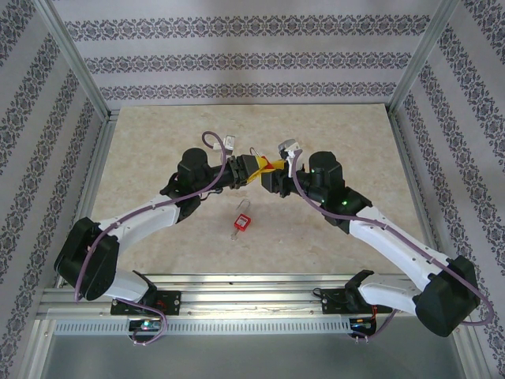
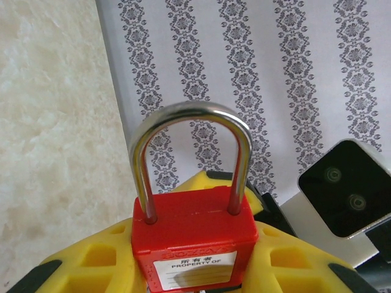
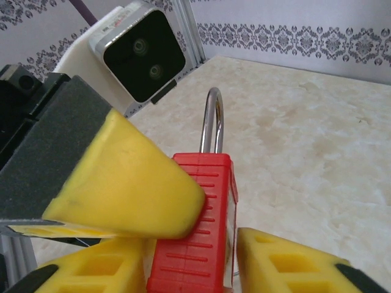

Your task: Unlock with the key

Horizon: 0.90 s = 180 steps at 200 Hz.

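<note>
Left pincer [image 1: 256, 168] pinches the red padlock [image 2: 194, 241] above the worktop [image 1: 158, 142]; right pincer [image 1: 274, 170] straddles its body, grip impossible to tell

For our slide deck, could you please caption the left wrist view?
Left tool gripping a red padlock, shackle up.

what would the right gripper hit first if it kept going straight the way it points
The red padlock held in the left gripper; it sits right between the right gripper's fingers.
</note>
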### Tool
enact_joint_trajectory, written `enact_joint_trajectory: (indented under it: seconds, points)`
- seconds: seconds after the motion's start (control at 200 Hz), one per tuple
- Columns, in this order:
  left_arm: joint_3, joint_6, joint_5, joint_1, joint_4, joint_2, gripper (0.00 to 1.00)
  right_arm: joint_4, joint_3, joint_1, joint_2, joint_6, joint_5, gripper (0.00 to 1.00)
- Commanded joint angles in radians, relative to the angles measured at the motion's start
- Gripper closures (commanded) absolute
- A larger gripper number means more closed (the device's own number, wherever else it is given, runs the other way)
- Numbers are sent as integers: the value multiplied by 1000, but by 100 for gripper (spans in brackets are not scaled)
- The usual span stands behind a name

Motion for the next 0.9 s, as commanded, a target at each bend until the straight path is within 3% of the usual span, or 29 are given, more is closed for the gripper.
enact_joint_trajectory:
  seconds: [0.0,0.315,0.4,0.485,0.61,0.894]
  points:
    - [-8,-48,30,-20,103,9,100,69,-8,5,-16,-24,-33,69]
    - [-26,-134,40,-20,217,34,99,108,-46,4,-36,16,-73,100]
    - [-27,-155,41,-20,247,47,95,110,-51,4,-45,24,-84,100]
    - [-31,-167,36,-15,260,49,74,107,-60,4,-56,26,-87,100]
    - [-40,-156,22,17,210,21,54,84,-70,3,-72,24,-94,100]
    - [-85,-83,0,83,100,-44,53,71,-90,-13,-95,44,-107,100]
